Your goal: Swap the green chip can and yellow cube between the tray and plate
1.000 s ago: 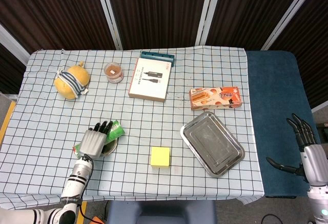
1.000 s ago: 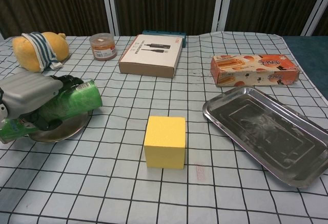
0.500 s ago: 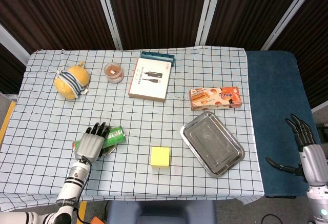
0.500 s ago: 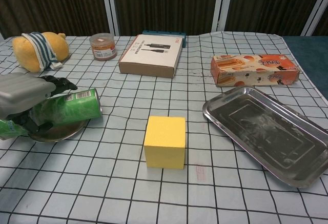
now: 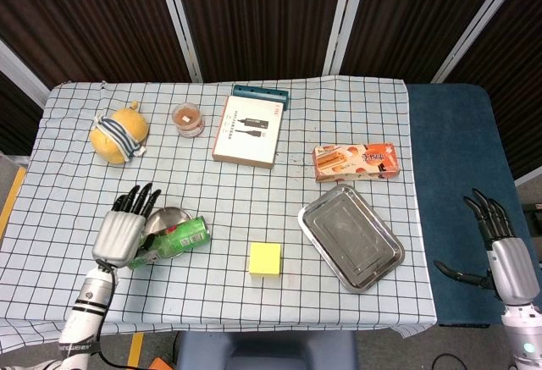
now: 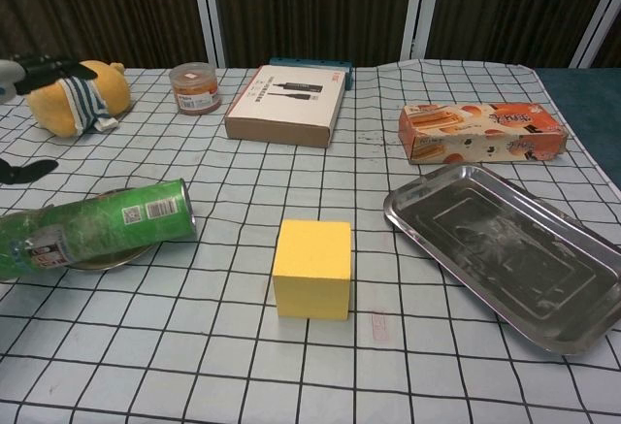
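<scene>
Table (image 5: 76, 175) w/ blue-checked white cloth; bare dark-blue strip (image 5: 453, 175) at one end. Backdrop: dark brown panels (image 5: 254, 14), poss. curtains, betw. white posts (image 5: 180, 19). Even lighting.

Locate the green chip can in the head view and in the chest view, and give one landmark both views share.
Head view: the green chip can lies on its side at lower left, over the plate, beside the left robot hand.
Chest view: the can lies at the left edge, mid-height.
Shared landmark: the yellow cube, to the can's right in both.
</scene>
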Available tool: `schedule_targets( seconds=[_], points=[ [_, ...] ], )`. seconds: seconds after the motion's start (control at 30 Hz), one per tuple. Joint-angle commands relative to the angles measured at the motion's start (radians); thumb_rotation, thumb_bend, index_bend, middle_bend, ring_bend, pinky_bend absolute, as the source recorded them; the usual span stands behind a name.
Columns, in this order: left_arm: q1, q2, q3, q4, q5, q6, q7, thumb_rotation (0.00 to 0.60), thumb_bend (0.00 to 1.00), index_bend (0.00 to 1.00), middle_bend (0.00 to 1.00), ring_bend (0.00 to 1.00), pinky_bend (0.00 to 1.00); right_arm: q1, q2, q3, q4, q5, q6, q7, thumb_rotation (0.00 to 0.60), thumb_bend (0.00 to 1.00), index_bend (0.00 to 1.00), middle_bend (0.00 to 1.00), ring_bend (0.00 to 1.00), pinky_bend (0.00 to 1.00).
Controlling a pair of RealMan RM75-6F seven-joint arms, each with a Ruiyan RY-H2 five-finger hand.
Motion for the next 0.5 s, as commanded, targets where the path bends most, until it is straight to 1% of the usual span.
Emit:
schedule_targets(
  seconds=[0.03, 0.1, 0.2, 0.27, 0.37, 0.47, 0.5],
  points=[
    [0.157, 0.02, 0.103, 0.316, 0.339, 0.222, -0.365, 0.6, 0.37, 0.08, 0.08, 0.08, 0.26, 0.014, -0.007, -0.003, -0.007, 0.004, -0.028, -0.026, 0.6, 0.01, 0.0, 0.0, 0.0, 0.0],
    [0.2, 0.01, 0.119, 0.386, 0.357, 0.258, -0.431, 0.6, 0.37, 0.09, 0.11, 0.09, 0.26, 0.026, -0.017, -0.003, -0.016, 0.004, -0.05, -0.055, 0.6, 0.01, 0.0, 0.0, 0.0, 0.0],
    [0.244, -0.011, 0.121, 0.449, 0.352, 0.275, -0.499, 0.6, 0.37, 0.12, 0.14, 0.1, 0.26, 0.054, -0.021, -0.011, -0.049, -0.018, -0.093, -0.112, 0.6, 0.01, 0.0, 0.0, 0.0, 0.0],
    [0.253, -0.017, 0.116, 0.479, 0.35, 0.268, -0.516, 0.6, 0.37, 0.14, 0.15, 0.12, 0.26, 0.073, -0.021, -0.014, -0.079, -0.038, -0.118, -0.167, 0.6, 0.01, 0.0, 0.0, 0.0, 0.0],
    [0.259, -0.005, 0.104, 0.491, 0.35, 0.252, -0.522, 0.6, 0.38, 0.17, 0.16, 0.14, 0.26, 0.108, -0.031, -0.014, -0.133, -0.078, -0.156, -0.261, 0.6, 0.01, 0.0, 0.0, 0.0, 0.0],
    [0.274, 0.009, 0.09, 0.478, 0.327, 0.235, -0.525, 0.6, 0.38, 0.18, 0.17, 0.14, 0.26, 0.159, -0.038, -0.005, -0.202, -0.088, -0.229, -0.331, 0.6, 0.01, 0.0, 0.0, 0.0, 0.02],
    [0.278, 0.018, 0.088, 0.467, 0.319, 0.223, -0.534, 0.6, 0.38, 0.18, 0.18, 0.15, 0.26, 0.183, -0.04, 0.001, -0.229, -0.079, -0.272, -0.357, 0.6, 0.01, 0.0, 0.0, 0.0, 0.04]
  ],
)
